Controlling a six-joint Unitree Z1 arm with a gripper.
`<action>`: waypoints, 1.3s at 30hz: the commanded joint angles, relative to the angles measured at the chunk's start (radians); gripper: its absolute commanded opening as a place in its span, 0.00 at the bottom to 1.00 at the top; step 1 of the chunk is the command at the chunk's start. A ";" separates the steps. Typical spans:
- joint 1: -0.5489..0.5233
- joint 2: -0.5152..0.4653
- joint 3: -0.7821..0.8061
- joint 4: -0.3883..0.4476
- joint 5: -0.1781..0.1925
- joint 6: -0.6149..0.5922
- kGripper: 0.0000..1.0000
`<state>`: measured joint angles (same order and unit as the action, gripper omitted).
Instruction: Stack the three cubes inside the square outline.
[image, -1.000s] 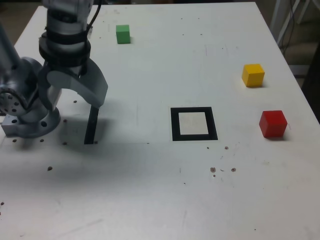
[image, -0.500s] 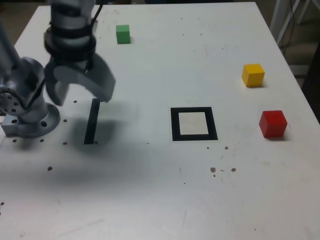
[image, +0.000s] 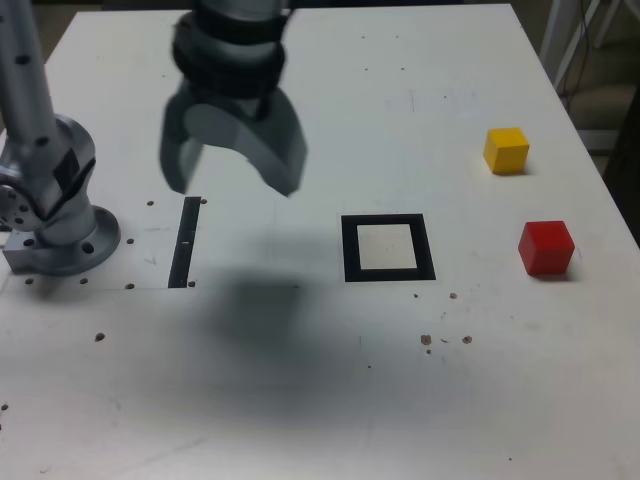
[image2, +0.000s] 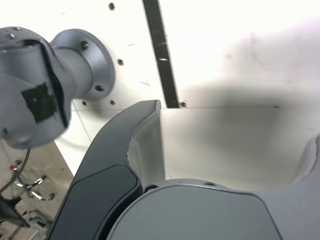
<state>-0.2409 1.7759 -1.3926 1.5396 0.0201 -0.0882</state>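
Two cubes show in the exterior view: a yellow cube (image: 506, 150) at the right and a red cube (image: 546, 247) nearer the front right. The square outline (image: 350, 247), black with a pale centre, lies mid-table with nothing on it. My gripper (image: 230, 188) hangs above the table to the outline's left and a little farther back, open wide with nothing between its fingers (image: 283, 160). The wrist view shows the gripper (image2: 230, 150) open over bare white table, with one finger's (image2: 145, 145) inner face in view.
A thin black strip (image: 184, 243) lies on the table left of the gripper; the wrist view shows the strip (image2: 161, 55) too. The arm's grey base (image: 55, 215) stands at the exterior view's left. The base (image2: 55, 80) also fills a corner of the wrist view.
The open gripper has swung toward the exterior view's right and risen, away from the strip. A green cube seen earlier at the back is now covered by the arm.
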 joint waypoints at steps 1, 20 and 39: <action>-0.008 0.061 -0.304 0.024 0.001 -0.003 1.00; -0.012 0.353 -0.788 0.085 0.052 0.014 0.99; 0.032 0.665 -1.089 0.099 0.079 0.088 0.99</action>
<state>-0.2177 2.4323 -2.4762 1.6255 0.0949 -0.0048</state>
